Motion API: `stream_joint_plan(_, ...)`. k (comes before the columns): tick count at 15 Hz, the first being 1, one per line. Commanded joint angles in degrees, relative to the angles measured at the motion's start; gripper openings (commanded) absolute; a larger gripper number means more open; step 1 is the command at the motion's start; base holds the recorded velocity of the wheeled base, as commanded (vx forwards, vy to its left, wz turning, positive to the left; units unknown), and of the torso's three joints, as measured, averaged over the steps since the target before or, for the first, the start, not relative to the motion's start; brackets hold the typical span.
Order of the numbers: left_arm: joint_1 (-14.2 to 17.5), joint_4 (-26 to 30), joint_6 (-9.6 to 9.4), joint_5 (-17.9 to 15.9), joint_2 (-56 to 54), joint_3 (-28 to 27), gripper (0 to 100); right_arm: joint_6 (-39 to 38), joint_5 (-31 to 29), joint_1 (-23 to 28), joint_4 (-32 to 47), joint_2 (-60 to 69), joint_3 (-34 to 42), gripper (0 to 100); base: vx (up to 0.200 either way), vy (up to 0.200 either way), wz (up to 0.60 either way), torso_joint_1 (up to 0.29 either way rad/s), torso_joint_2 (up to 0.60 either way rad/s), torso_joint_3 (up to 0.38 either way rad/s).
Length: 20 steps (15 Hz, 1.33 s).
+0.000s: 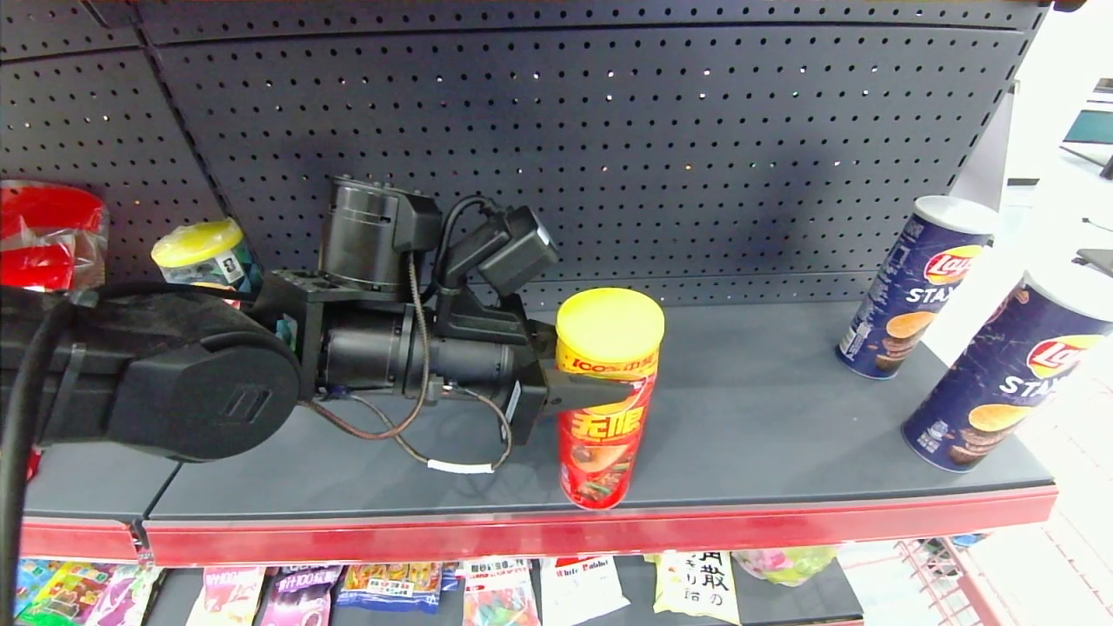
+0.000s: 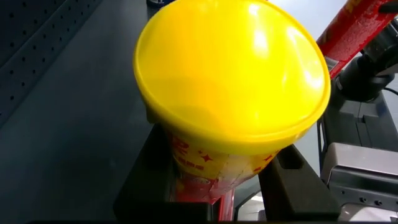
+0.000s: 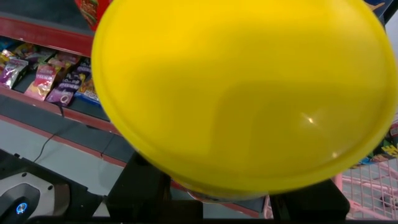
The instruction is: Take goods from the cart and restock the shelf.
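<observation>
Red-sided with a yellow lid, the red can [image 1: 604, 417] stands upright near the front lip of the grey shelf [image 1: 765, 417] in the head view. The left gripper [image 1: 611, 393] pinches it just under the lid, so I judge the placing step is nearly done. Next, the fingers must spread and draw straight back without tipping it. Two blue cans [image 1: 913, 287] stand close together at the right, a pegboard [image 1: 609, 130] backs the shelf, and snack packets [image 1: 496, 591] lie on the level below. The left wrist view looks down on the lid, with dark fingers [image 2: 146, 168] pressed against both sides. In the right wrist view, the right gripper [image 3: 224, 208] holds a second can [image 3: 249, 93] between its fingers [image 3: 140, 190], waiting its turn near the pink wire cart [image 3: 367, 186].
</observation>
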<state>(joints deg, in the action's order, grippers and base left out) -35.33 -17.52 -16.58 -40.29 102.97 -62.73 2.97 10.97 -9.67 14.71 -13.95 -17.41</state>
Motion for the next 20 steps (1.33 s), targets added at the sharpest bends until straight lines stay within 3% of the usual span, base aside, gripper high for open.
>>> stream_joint_plan(1, 0.0, 0.0, 0.06, 0.0, 0.0, 0.3, 0, 0.0, 0.0, 0.0, 0.0, 0.0, -0.1, 0, 0.000, 0.000, 0.00, 0.000, 0.00, 0.000)
stream_joint_plan(4, 0.0, -0.1, -0.12, 0.1, 0.0, 0.2, 0, 0.0, 0.1, -0.1, -0.2, -0.4, -0.2, 0, 0.000, 0.000, 0.00, 0.000, 0.00, 0.000)
stream_joint_plan(5, 0.0, 0.0, -0.30, 0.3, -0.1, 0.3, 100, 0.0, 0.1, -0.2, -0.3, -0.6, -0.3, 0, 0.000, 0.000, 0.00, 0.000, 0.00, 0.000)
stream_joint_plan(9, 0.1, -0.1, 0.06, 1.5, -0.4, 0.4, 100, 0.3, 0.8, -1.4, -0.5, -6.1, -3.4, 0, 0.000, 0.000, 0.00, 0.000, 0.00, 0.000)
stream_joint_plan(11, 0.5, -0.1, -0.03, 1.6, -1.2, 1.7, 100, 0.4, 0.5, -5.5, -0.6, -12.1, -7.1, 0, 0.000, 0.000, 0.00, 0.000, 0.00, 0.000)
stream_joint_plan(16, 2.2, -0.1, -0.12, 5.3, -8.7, 12.9, 100, 2.7, 0.7, -10.5, -12.1, -33.8, -16.9, 0, 0.000, 0.000, 0.00, 0.000, 0.00, 0.000)
stream_joint_plan(18, 3.2, -0.1, -0.03, 9.8, -12.1, 16.4, 100, 2.8, 1.0, -12.3, -13.3, -42.7, -23.1, 0, 0.000, 0.000, 0.00, 0.000, 0.00, 0.000)
stream_joint_plan(20, 3.3, -0.1, 0.23, 10.6, -16.0, 20.3, 100, 2.9, 2.3, -13.4, -13.4, -50.2, -28.5, 0, 0.000, 0.000, 0.00, 0.000, 0.00, 0.000)
